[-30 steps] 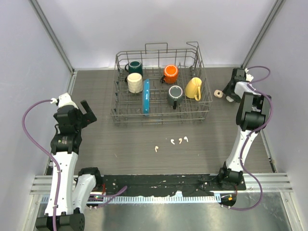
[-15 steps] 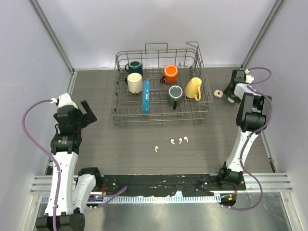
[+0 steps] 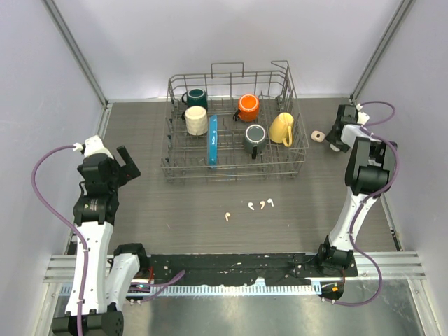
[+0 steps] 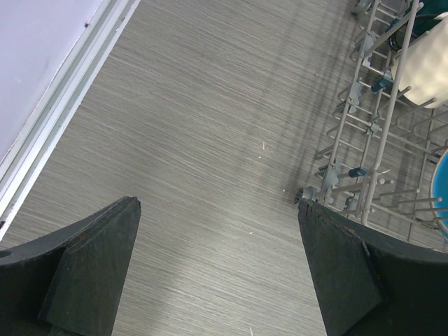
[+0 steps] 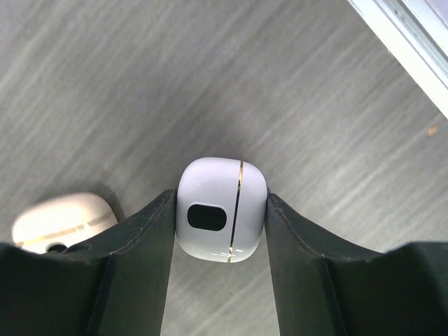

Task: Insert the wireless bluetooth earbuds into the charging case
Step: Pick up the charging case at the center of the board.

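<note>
Pickup of charging case (image 5: 220, 210) seems the current step: right gripper (image 5: 220, 199) pinches it, left gripper (image 4: 217, 204) is wide open & empty, so next we must bring it to earbuds (image 3: 252, 206).

The right arm (image 3: 369, 171) and its claw (image 3: 336, 142) have drifted slightly to the right.

Top external view: bright, even, diffuse light from overhead. Table (image 3: 175, 210) grain readable; dish rack (image 3: 189, 175) throws only a faint, soft shadow. Glare strip on the metal rail (image 3: 231, 292) at the near edge. Earbuds (image 3: 260, 204) too small for detail.

Left wrist view: table sharp; left gripper (image 4: 217, 201) fingers (image 4: 91, 273) underexposed, near black; rack wires slightly soft at the right edge.

Right wrist view: charging case (image 5: 220, 210) in focus, soft sheen, no blown highlights; right gripper (image 5: 220, 194) fingers (image 5: 133, 266) dark; beige object (image 5: 63, 222) at lower left blurred.
</note>
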